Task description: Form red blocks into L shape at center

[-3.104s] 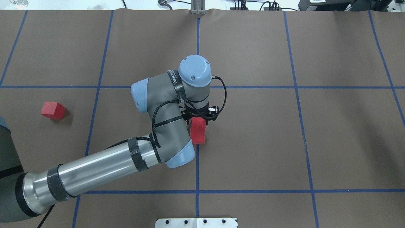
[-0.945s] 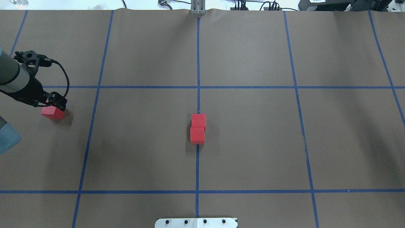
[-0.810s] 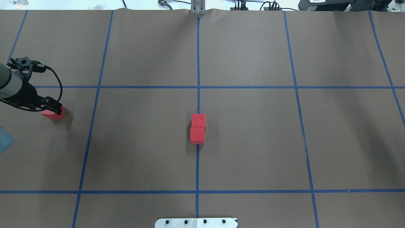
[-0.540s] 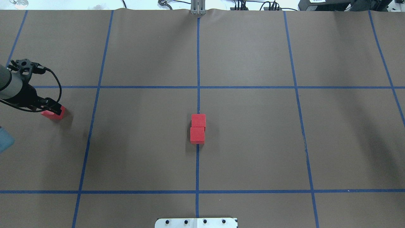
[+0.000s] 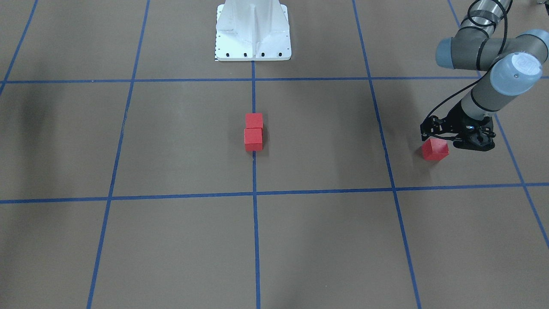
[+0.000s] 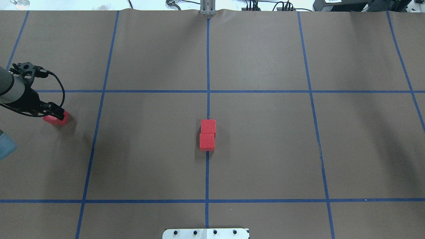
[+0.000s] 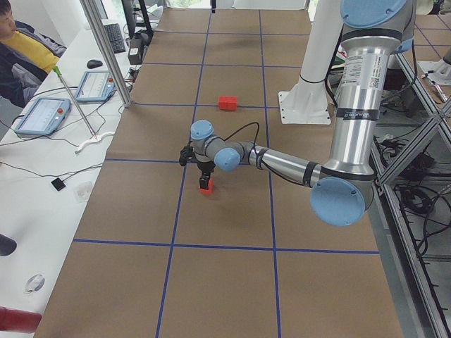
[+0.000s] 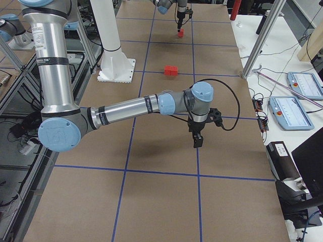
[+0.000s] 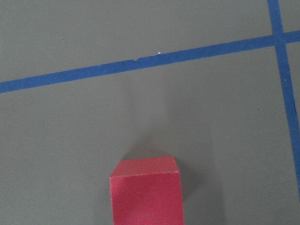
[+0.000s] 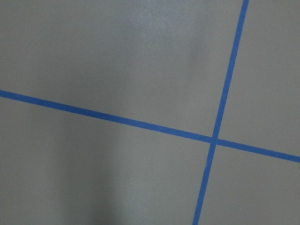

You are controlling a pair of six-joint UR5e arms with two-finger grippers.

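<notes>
L gripper (image 6: 53, 112) sits low over a lone red block (image 5: 435, 149) near worktop's left edge; it's not clamping it. Two other red blocks (image 6: 208, 135) touch in a row at the center (image 6: 186, 142), on mid tape line (image 6: 207, 172). R gripper (image 8: 197, 141) hangs toward right edge, empty, jaw state unclear.

Brown floor (image 6: 265, 149) w/ blue tape grid (image 6: 208, 66), white bench (image 7: 42, 162) w/ tablets (image 7: 41, 116) alongside, alu posts (image 7: 106, 49)

Left gripper (image 6: 55, 114) hides part of block (image 6: 54, 120) near left edge; jaw gap unreadable; same for right gripper (image 8: 198, 142)
</notes>
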